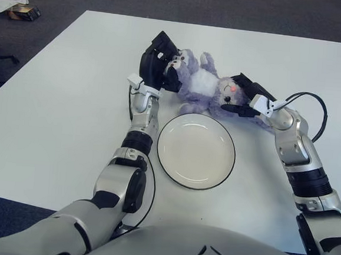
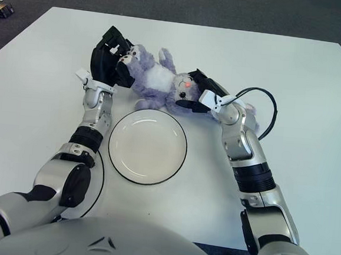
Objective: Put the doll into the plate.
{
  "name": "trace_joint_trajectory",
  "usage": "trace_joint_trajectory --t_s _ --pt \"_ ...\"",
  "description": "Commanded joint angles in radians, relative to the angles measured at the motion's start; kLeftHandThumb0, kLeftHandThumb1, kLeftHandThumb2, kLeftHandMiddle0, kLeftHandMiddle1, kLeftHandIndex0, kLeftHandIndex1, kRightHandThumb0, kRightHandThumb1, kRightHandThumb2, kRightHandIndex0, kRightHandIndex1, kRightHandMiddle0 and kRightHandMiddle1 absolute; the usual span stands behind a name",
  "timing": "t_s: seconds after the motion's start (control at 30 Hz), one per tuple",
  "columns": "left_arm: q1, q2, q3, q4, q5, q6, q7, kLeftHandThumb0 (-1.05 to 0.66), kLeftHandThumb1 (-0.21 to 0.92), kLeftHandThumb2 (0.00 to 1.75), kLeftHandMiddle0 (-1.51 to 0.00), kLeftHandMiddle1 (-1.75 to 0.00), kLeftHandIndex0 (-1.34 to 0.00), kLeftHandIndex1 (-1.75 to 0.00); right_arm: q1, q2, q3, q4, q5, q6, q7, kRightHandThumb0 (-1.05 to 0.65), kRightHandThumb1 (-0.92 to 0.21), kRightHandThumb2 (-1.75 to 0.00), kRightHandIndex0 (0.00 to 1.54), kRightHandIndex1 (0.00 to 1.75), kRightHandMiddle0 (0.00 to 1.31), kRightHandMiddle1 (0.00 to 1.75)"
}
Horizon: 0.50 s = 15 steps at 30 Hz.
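A: Currently logging the grasp step. Doll [image 1: 204, 86] lies on the worktop [image 1: 61, 95] just beyond the far rim of the plate [image 1: 196, 151], not yet in it. Left hand [image 1: 159, 64] is at the doll's left end, fingers curled about one limb. Right hand [image 1: 243, 99] is at the doll's right end, fingers open around its head, beyond the plate's right shoulder.

B: Is it lifted?

A: Cannot tell; its near edge looks to touch the worktop beside the plate rim. My reading: only the left hand has hold, carry not begun.

B: Next move?

A: Judgement only: close the right hand, raise the doll between the two hands, bring it toward the robot until it sits over the plate's centre, lower, then open both sets of fingers. The plate is close, so the travel is short.

B: Materials?

A: Doll: soft plush, lilac fur, white belly, floppy limbs, rounded head. It will likely sag if held by one end only. Plate: round, shallow, smooth cream surface, thin dark rim, rigid and probably slick. Worktop: flat, white, matte.
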Motion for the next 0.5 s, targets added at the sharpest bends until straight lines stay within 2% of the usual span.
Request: trace_joint_trajectory --t_s 0.0,0.13,0.3,0.47 --pt "0.002 -0.001 -0.006 0.007 -0.004 0.034 -0.017 0.00 -0.02 1.66 -0.91 -1.62 -0.64 -1.75 0.000 0.010 0.015 0.061 0.005 -0.050 -0.031 -0.97 -0.92 -0.34 0.02 0.28 0.00 0.74" --pt "0.013 -0.009 -0.006 -0.026 -0.037 0.074 -0.032 0.00 -0.02 1.66 -0.90 -1.63 -0.64 -1.75 -0.019 0.005 0.017 0.198 0.002 -0.154 -0.101 -0.97 -0.92 -0.37 0.05 0.32 0.00 0.78" --pt "0.035 -0.017 -0.006 -0.090 -0.084 0.144 -0.054 0.00 -0.02 1.68 -0.89 -1.66 -0.64 -1.75 -0.021 -0.007 0.025 0.253 -0.018 -0.208 -0.146 -0.96 -0.92 -0.44 0.04 0.44 0.00 0.85" --pt "0.061 -0.023 -0.013 -0.153 -0.094 0.188 -0.048 0.00 -0.03 1.68 -0.88 -1.68 -0.65 -1.75 -0.029 -0.015 0.039 0.322 -0.050 -0.242 -0.200 -0.94 -0.92 -0.50 0.03 0.46 0.00 0.95"
